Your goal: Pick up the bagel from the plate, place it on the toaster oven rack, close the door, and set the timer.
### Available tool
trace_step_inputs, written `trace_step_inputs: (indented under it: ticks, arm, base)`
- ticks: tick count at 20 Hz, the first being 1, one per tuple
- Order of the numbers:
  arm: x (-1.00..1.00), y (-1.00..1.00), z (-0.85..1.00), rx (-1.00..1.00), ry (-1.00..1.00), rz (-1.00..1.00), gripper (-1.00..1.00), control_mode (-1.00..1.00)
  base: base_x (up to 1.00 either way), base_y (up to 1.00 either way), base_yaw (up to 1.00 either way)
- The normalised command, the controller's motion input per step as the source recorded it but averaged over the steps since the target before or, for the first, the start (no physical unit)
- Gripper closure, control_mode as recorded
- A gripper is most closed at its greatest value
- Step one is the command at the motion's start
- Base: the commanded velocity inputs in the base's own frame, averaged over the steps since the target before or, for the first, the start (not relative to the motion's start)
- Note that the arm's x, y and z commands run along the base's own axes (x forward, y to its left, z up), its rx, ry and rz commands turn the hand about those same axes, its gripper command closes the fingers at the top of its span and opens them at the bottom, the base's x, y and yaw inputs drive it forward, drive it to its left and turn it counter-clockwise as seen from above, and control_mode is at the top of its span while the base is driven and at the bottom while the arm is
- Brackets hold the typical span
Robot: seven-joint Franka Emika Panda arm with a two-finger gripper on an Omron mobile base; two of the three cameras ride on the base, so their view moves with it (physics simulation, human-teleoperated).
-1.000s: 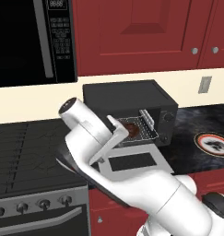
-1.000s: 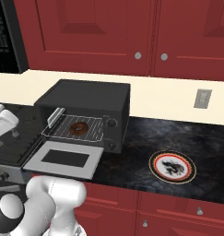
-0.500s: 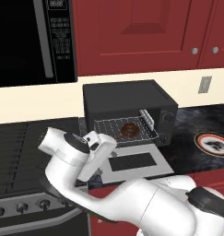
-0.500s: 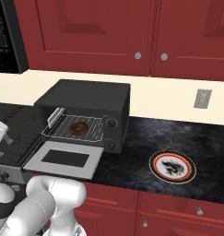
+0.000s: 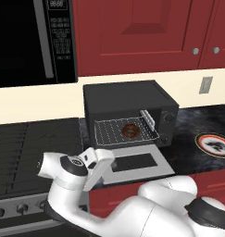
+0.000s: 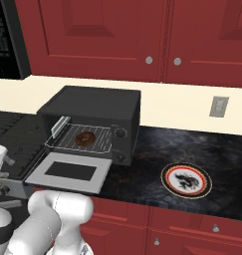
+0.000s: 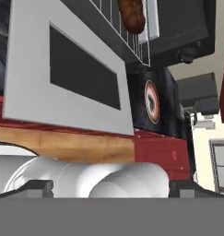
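Since the earlier frames the white arm [image 5: 81, 173] had swung down and to the left, from in front of the oven mouth to a low pose near the counter edge, below and left of the open flap. Its gripper's two dark finger tips [image 7: 39, 186] showed at the bottom of the hand view, set well apart, with nothing between them.

Beyond the hand lay the silver-grey framed door with its dark glass window [image 5: 134, 164], folded down flat toward the near side. Behind it the thin silvery wire rack [image 5: 118, 131] carried the brown ring-shaped bagel [image 5: 130, 131], resting right of centre inside the black boxy toaster oven [image 6: 95, 107]. Far to the right on the dark counter sat the round white plate with a red-orange ring [image 6: 185, 180], bare of food.

Judged by its look, the door was rigid, hinged along its far edge, and best lifted from its near edge; the timer knob [image 5: 169, 117] was small and would need a fine pinch.
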Motion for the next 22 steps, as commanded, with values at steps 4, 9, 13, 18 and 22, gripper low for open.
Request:
trace_step_inputs:
  ticks: [4,9,13,18,22]
  arm:
    - [0.00,0.00,-0.28,-0.09,-0.03,0.00,-1.00,-1.00]
    - [0.00,0.00,-0.31,-0.10,-0.01,0.00,-1.00,-1.00]
    - [0.00,0.00,-0.25,-0.11,0.00,0.01,-1.00,-1.00]
    - [0.05,0.00,-0.21,-0.11,0.00,0.04,-1.00,-1.00]
    - [0.16,0.02,-0.15,-0.14,0.04,0.06,-1.00,-1.00]
  base:
    - [0.00,0.00,0.00]
    - [0.00,0.00,0.00]
    - [0.00,0.00,0.00]
    - [0.00,0.00,0.00]
    - [0.00,0.00,0.00]
